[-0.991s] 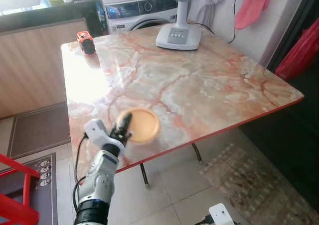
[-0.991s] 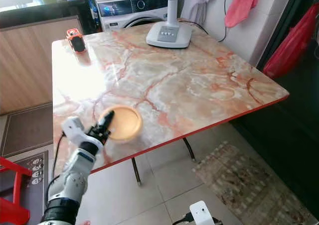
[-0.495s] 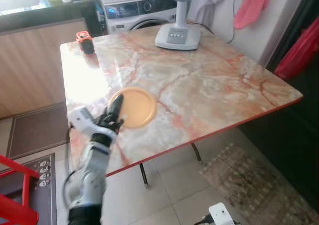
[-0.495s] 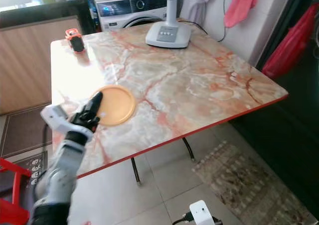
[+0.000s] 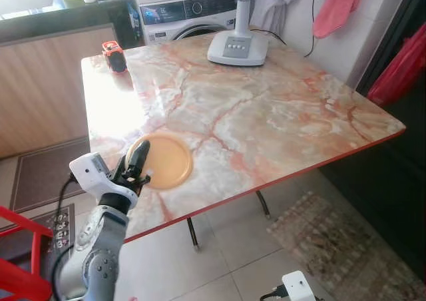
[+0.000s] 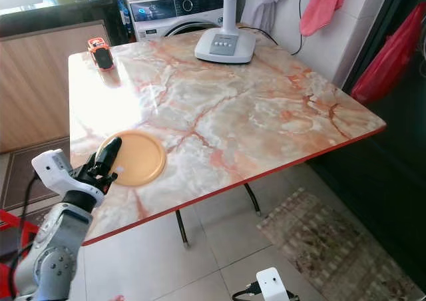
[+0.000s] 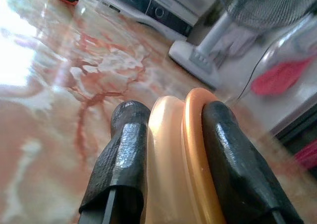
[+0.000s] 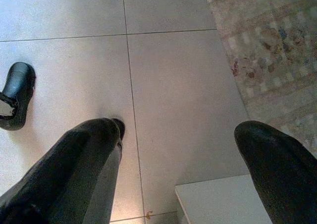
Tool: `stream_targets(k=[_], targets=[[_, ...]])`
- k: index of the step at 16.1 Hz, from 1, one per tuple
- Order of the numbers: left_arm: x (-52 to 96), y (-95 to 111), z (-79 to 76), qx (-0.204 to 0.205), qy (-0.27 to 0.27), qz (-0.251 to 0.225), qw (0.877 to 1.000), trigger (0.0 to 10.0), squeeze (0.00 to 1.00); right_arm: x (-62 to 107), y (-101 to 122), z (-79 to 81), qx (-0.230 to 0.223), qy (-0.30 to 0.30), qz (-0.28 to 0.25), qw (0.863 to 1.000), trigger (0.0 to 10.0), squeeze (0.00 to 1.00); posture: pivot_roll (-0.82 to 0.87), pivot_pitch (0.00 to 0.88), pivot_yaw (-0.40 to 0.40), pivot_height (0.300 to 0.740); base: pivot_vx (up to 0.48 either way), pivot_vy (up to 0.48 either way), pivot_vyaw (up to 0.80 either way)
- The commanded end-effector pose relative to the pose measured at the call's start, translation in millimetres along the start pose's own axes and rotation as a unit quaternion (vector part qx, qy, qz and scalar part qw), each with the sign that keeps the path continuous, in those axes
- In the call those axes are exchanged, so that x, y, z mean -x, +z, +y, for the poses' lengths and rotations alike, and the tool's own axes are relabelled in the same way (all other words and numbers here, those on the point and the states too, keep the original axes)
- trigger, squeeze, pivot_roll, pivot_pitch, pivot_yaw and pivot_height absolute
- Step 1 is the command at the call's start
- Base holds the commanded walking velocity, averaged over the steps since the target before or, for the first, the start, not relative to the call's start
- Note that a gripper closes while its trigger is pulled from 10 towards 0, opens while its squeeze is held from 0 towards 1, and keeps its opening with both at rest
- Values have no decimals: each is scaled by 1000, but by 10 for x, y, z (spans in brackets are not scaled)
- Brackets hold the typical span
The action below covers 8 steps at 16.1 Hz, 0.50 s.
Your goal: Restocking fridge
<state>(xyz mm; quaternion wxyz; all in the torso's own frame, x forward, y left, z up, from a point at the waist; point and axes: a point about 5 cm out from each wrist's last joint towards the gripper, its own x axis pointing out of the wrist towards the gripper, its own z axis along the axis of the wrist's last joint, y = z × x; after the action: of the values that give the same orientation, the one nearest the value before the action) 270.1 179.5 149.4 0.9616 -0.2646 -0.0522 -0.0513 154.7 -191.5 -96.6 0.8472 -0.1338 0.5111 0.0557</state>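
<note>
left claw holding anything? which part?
Yes. The left claw is shut on the rim of the orange plate, at its near-left edge over the table. The right claw hangs open, holding nothing.

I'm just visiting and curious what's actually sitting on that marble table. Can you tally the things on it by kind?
Orange plates: 0, the orange plate is held up above the table, its edge pinched by the left hand.
Fans: 1, the white fan at the far edge.
Small orange-and-black objects: 1, the small object at the far left corner; too small to identify.
Total: 2
</note>
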Motion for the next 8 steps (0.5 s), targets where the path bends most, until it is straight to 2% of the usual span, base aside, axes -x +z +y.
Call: stream_targets(k=[1, 3, 7, 8], targets=[[-2, 38, -80, -36, -22, 4, 999, 10000, 0, 1, -9, 33, -12, 1, -1, 1000, 10000, 0, -24, 16, 43, 740, 0, 0, 0], [-32, 17, -143, -60, -32, 12, 998, 10000, 0, 0, -8, 32, -16, -2, -2, 1000, 10000, 0, -24, 14, 43, 740, 0, 0, 0], [-58, 25, -174, -65, -32, 3, 997, 10000, 0, 3, -29, 21, -25, -5, 3, 1000, 10000, 0, -22, 0, 38, 740, 0, 0, 0], [-53, 45, -144, -73, -23, -2, 997, 10000, 0, 3, -35, 23, -22, -3, 5, 1000, 10000, 0, -15, 0, 39, 740, 0, 0, -700]])
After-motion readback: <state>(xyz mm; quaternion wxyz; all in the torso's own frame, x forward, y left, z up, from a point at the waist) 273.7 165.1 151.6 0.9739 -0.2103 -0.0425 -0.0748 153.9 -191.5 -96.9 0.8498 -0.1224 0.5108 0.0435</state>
